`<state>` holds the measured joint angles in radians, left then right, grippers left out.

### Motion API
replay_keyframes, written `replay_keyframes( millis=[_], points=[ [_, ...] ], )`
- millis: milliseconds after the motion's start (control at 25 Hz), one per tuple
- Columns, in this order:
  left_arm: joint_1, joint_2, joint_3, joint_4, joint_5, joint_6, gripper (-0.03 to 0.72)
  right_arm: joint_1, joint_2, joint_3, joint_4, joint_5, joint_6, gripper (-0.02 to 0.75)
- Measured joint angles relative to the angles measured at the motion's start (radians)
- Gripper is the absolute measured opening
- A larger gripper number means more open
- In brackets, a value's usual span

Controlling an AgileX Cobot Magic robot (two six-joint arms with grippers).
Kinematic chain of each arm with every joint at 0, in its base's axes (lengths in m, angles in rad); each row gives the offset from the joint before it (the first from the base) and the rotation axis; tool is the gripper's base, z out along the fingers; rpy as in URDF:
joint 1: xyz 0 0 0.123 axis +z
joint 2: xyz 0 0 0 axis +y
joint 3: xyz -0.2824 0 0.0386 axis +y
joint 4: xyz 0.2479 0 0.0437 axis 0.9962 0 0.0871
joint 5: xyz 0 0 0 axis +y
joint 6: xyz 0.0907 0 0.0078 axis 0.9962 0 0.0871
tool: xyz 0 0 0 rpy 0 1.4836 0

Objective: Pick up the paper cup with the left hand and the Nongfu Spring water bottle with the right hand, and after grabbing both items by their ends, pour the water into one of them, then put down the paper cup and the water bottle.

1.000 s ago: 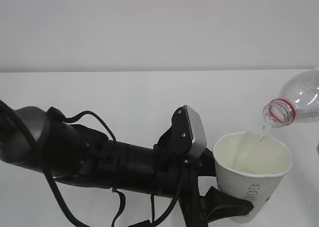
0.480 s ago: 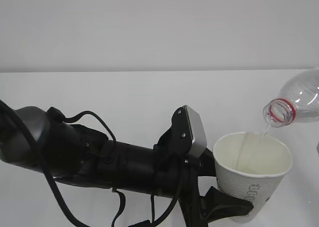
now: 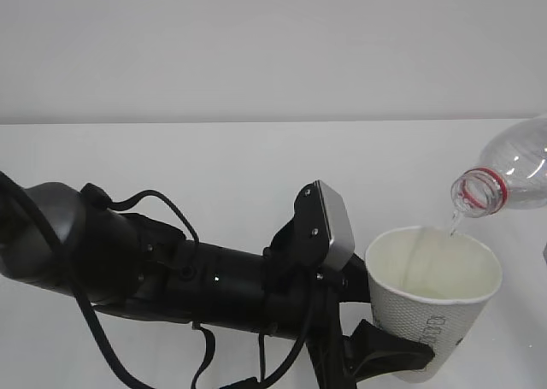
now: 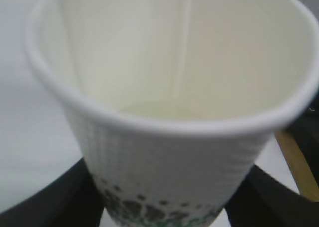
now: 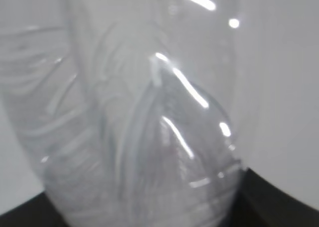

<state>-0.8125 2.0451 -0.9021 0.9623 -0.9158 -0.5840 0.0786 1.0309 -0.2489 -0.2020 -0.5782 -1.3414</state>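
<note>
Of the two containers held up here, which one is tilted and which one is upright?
The Nongfu Spring water bottle is the tilted one: its open mouth with the red neck ring points down-left over the paper cup. The cup stands upright, mouth up, receiving a thin stream.

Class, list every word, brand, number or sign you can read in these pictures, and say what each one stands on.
Nothing can be read for certain.
Cup, side: a column of outlined grey letters, too small and tilted to read.
Cup, near the base in the left wrist view: dark green logo, blurred and cut off, no words legible.
Bottle: only the clear body, neck and red ring show; no label text in view.
</note>
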Motion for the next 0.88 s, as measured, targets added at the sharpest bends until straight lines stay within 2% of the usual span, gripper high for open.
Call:
replay_keyframes(
  millis=[880],
  points=[
    [0.0, 0.0, 0.0, 0.0, 0.0, 0.0, 0.495, 0.0, 0.0, 0.0, 0.0, 0.0, -0.004, 0.421]
  ],
)
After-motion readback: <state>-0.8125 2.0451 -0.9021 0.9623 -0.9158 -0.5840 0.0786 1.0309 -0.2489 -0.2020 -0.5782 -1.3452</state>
